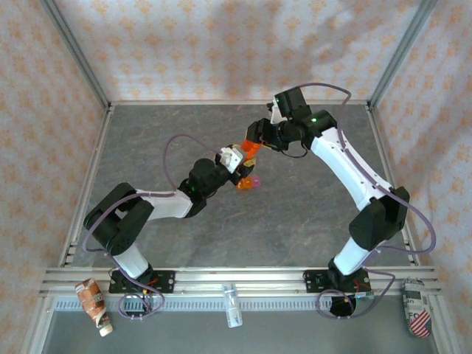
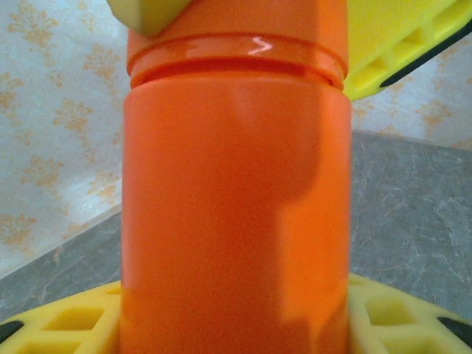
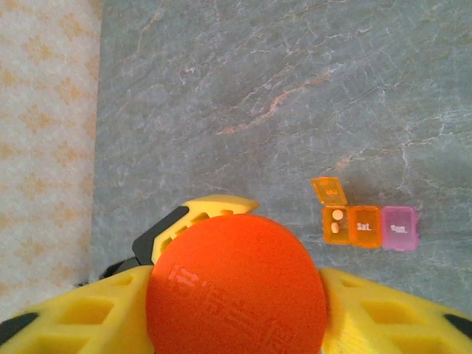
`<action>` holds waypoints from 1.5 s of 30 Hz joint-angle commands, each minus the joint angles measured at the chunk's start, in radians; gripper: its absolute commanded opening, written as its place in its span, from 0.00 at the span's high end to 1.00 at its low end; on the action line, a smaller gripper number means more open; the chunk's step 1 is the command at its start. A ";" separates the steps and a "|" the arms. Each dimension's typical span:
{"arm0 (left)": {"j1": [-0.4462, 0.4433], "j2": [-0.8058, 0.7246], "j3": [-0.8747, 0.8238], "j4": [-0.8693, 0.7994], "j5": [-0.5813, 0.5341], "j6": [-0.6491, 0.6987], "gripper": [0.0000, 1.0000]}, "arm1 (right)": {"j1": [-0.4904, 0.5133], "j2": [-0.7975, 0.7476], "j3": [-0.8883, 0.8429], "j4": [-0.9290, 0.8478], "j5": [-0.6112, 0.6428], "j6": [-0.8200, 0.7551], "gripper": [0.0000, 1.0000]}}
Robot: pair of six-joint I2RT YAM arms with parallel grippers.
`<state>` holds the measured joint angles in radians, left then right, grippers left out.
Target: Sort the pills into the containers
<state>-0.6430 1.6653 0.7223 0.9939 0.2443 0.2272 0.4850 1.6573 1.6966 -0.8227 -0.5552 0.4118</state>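
Observation:
An upright orange bottle (image 2: 236, 199) is held above the table between both grippers. My left gripper (image 2: 236, 321) is shut on the bottle's body, with yellow fingers (image 2: 59, 321) at either side. My right gripper (image 3: 236, 295) is open from above around the orange-red cap (image 3: 236, 284). In the top view the left gripper (image 1: 237, 159) and right gripper (image 1: 256, 143) meet at the bottle (image 1: 251, 153). The small pill box (image 3: 369, 226) lies on the table. One of its orange compartments (image 3: 335, 223) is open with two white pills inside. Its pink compartment (image 3: 400, 227) is shut. The box (image 1: 248, 182) sits just in front of the grippers.
The grey marbled table (image 1: 295, 206) is ringed by patterned walls and metal frame posts (image 1: 77, 55). A crumpled packet (image 1: 94, 296), a small clear bottle (image 1: 232, 304) and a can (image 1: 417, 308) lie beyond the front rail.

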 commanded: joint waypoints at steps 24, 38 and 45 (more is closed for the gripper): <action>0.095 -0.027 0.064 0.209 0.509 -0.337 1.00 | -0.040 -0.141 0.176 -0.299 -0.055 -0.479 0.17; 0.097 0.004 0.084 0.210 0.568 -0.381 1.00 | -0.031 -0.045 0.264 -0.306 -0.105 -0.472 0.22; 0.097 0.007 0.089 0.209 0.571 -0.382 1.00 | -0.025 -0.020 0.268 -0.312 -0.118 -0.470 0.29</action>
<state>-0.5514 1.6653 0.7719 1.1358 0.7898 -0.1421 0.4507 1.6287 1.9339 -1.1122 -0.6563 -0.0475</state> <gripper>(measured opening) 0.519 0.723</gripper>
